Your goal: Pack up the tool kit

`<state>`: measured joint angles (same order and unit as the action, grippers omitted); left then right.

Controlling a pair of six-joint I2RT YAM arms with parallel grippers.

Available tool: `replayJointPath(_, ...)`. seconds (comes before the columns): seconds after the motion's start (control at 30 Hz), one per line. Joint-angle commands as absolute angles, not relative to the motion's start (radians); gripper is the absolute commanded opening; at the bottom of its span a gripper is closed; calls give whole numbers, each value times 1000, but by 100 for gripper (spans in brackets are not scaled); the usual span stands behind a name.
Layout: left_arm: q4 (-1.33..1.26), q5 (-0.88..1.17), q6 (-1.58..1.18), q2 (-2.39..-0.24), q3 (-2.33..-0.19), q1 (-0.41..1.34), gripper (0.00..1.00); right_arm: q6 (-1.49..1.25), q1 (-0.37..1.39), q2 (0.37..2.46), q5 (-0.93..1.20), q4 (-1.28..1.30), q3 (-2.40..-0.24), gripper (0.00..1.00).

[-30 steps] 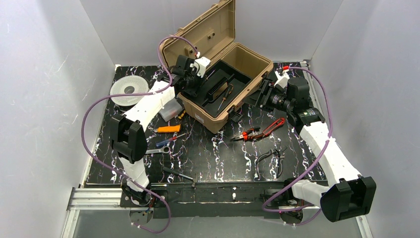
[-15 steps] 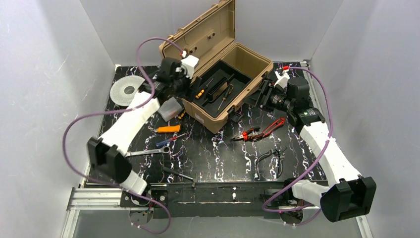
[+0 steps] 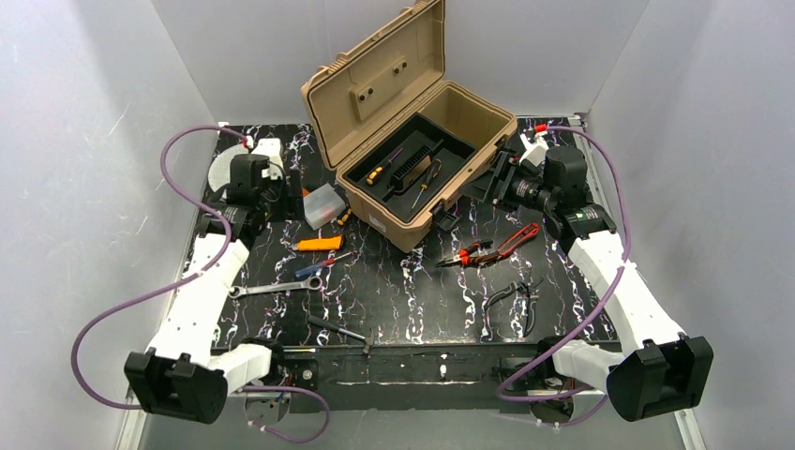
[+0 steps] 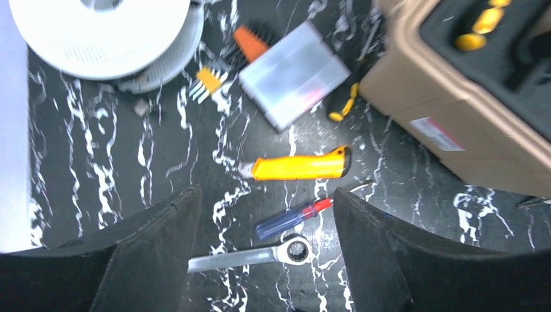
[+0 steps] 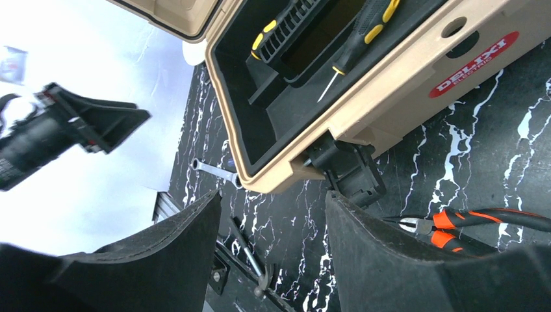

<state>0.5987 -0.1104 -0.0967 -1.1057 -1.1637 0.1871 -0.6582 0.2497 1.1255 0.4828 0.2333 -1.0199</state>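
The tan toolbox stands open at the back, its black inner tray holding orange-black screwdrivers. My left gripper hangs open left of the box, over the mat. In the left wrist view the left gripper is empty, above a blue screwdriver, a ratchet wrench and an orange knife. My right gripper is open beside the box's right corner; in its own view the right gripper holds nothing. Red-handled pliers lie on the mat.
A grey spool and a clear plastic box sit left of the toolbox. Black pliers lie front right, a small hammer near the front edge. The raised lid leans toward the back wall.
My left gripper opened over the tray, left a screwdriver there, and swung back left to the mat by the spool. The right arm has not moved.
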Motion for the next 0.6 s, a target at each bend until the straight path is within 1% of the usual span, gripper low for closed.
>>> replayJointPath(0.0,560,-115,-178,-1179,-1118,140,70,-672,247,1095,521,170,-1030,67)
replayJointPath(0.13,516,-58,-171,-1289,-1123,93,70,-677,247,1090,535,167,-1029,67)
replayJointPath(0.23,491,-34,-120,-1368,-1149,64,76,-681,247,1087,541,161,-1025,67)
replayJointPath(0.33,546,-1,-73,-1490,-1235,18,78,-691,247,1085,554,149,-1022,67)
replayJointPath(0.4,581,57,-47,-1581,-1298,0,78,-696,247,1083,560,140,-1018,67)
replayJointPath(0.43,586,82,-36,-1612,-1320,-33,78,-698,247,1080,561,138,-1016,67)
replayJointPath(0.57,585,112,21,-1712,-1401,-55,78,-700,247,1070,564,135,-1010,67)
